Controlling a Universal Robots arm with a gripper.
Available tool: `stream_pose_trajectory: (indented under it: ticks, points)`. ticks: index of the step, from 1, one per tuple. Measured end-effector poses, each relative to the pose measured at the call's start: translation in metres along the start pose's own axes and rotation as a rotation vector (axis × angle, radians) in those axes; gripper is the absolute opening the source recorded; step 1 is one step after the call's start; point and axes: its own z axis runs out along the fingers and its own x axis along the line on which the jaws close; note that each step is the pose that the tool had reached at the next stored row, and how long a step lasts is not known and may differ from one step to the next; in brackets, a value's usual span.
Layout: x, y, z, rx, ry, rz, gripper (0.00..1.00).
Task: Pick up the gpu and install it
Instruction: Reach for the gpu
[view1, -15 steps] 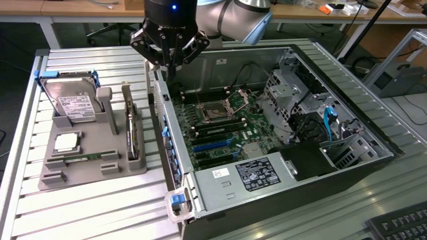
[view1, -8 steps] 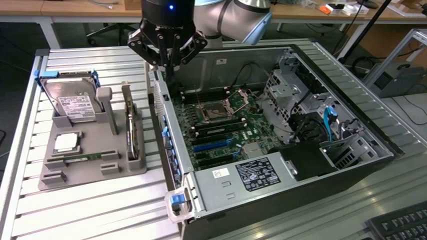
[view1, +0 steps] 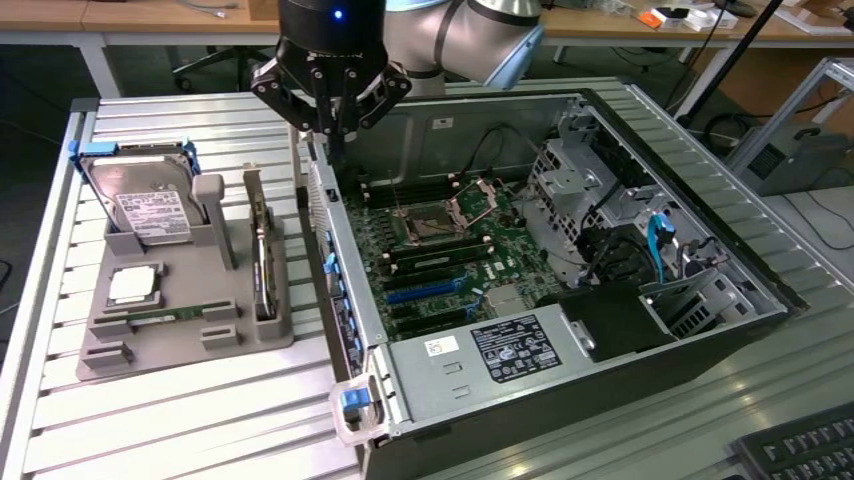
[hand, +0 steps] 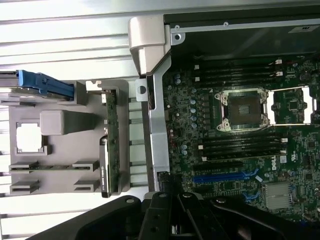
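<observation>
The gpu (view1: 263, 252) stands on its long edge in a slot of the grey holder (view1: 174, 345), at the exterior view's left of the open computer case (view1: 350, 300). In the wrist view the gpu (hand: 111, 142) is edge-on, a green board with a black cooler on one face. My gripper (view1: 334, 148) hangs shut and holding nothing above the case wall nearest the holder, beyond the gpu's far end and apart from it. In the wrist view my gripper (hand: 172, 200) sits over that same wall. The motherboard's blue slots (view1: 427, 290) lie bare inside the case.
The holder also carries a silver hard drive (view1: 150, 205) in a blue bracket, a processor (view1: 134, 285) and a memory stick (view1: 180, 315). Inside the case are a processor socket (hand: 243, 110), a power supply (view1: 501, 350) and drive cages (view1: 587, 190). A keyboard (view1: 801, 450) lies at the near right.
</observation>
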Motion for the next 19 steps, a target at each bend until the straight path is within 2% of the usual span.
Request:
stream_pose_trajectory:
  ticks: [19]
  points:
    - [0.0061, -0.0005, -0.0001, 0.0026, -0.0002, 0.000, 0.11]
